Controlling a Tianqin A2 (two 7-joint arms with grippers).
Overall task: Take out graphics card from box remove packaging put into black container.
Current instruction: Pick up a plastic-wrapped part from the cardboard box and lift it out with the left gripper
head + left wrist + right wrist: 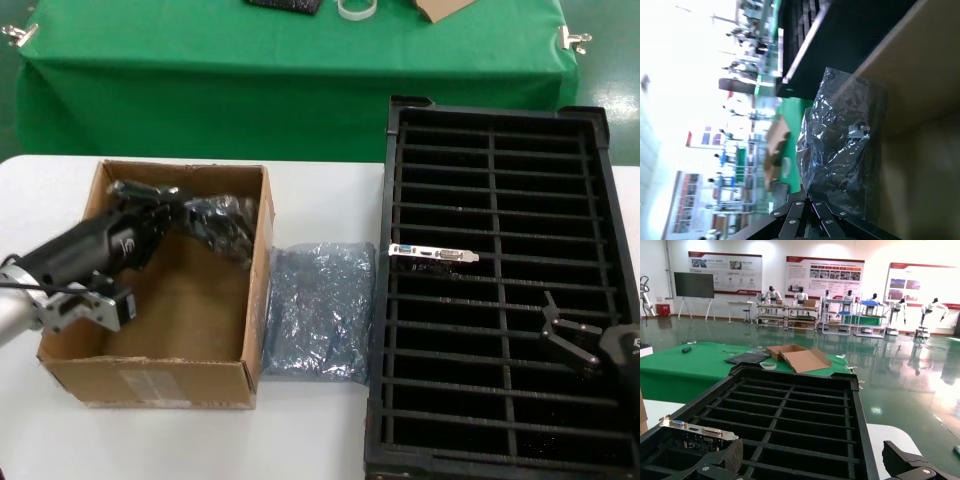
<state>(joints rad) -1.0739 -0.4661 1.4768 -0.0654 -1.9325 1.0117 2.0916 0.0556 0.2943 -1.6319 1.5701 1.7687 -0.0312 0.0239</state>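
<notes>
In the brown box [150,375], my left gripper [183,207] is shut on the edge of a crinkly bag, the packaging [225,225], which has a dark graphics card inside. In the left wrist view the shut jaws [811,201] pinch the bag [845,145] against the box wall [925,95]. A bare graphics card [432,255] stands in a slot of the black container [380,400]; its bracket [700,430] also shows in the right wrist view. My right gripper [562,335] hovers open over the container's right side, with its fingers [725,456] spread wide over the container's slots [790,425].
An empty grey-blue bag [318,310] lies flat on the white table [310,430] between box and container. A green-covered table [300,90] stands behind, carrying a tape roll [357,8] and cardboard [802,359].
</notes>
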